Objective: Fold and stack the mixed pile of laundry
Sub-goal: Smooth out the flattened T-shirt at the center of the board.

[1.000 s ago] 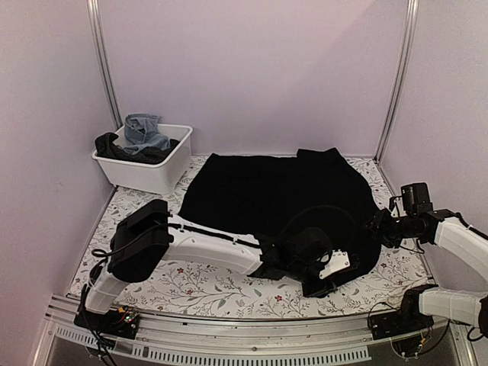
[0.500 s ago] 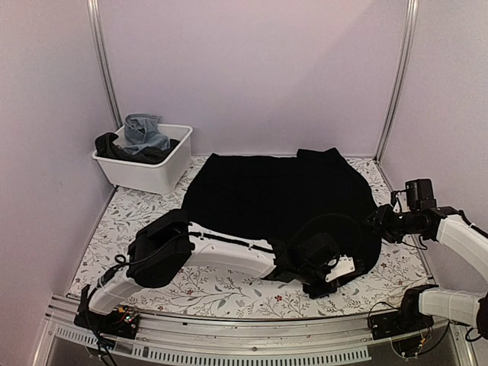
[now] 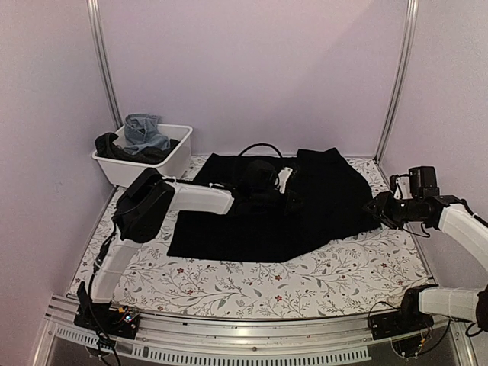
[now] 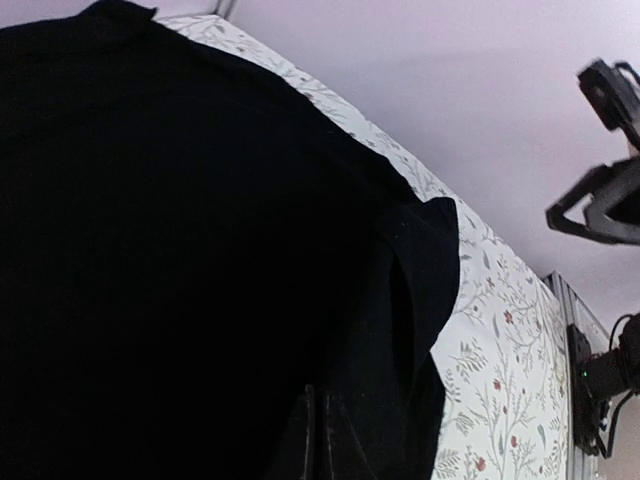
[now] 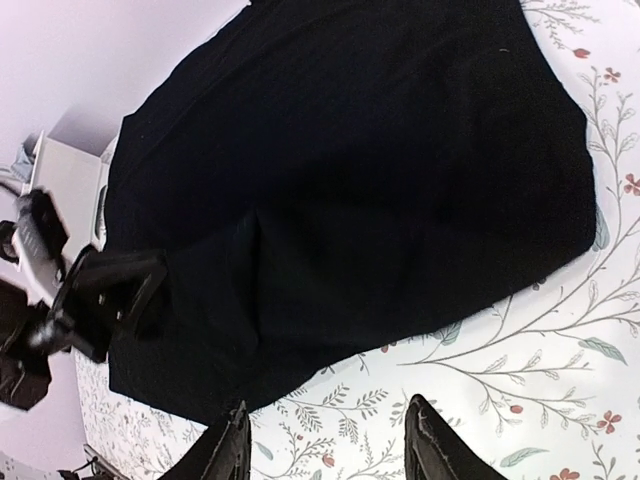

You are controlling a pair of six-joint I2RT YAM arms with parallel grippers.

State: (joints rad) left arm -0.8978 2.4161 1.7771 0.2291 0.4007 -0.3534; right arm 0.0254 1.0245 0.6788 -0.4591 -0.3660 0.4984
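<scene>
Lilac walls close in a table with a flowered top. From above we see the black cloth spread over the middle and back of it. A white bin sits in the back left corner, holding blue jeans and dark clothes. The left wrist camera misses the bin altogether, and the right one catches only a corner of it.

The left gripper sits low on the middle of the cloth. Its own camera shows the fingers pressed together and pinching a fold of the black cloth, though black on black makes the exact hold hard for us to make out. That view also shows a folded flap at the cloth's right edge, which is lost in the flat black seen from above.

The right gripper hovers over bare table just beside the cloth's right edge. Its fingers are spread with nothing between them. The left forearm hides part of the cloth in the top view.
</scene>
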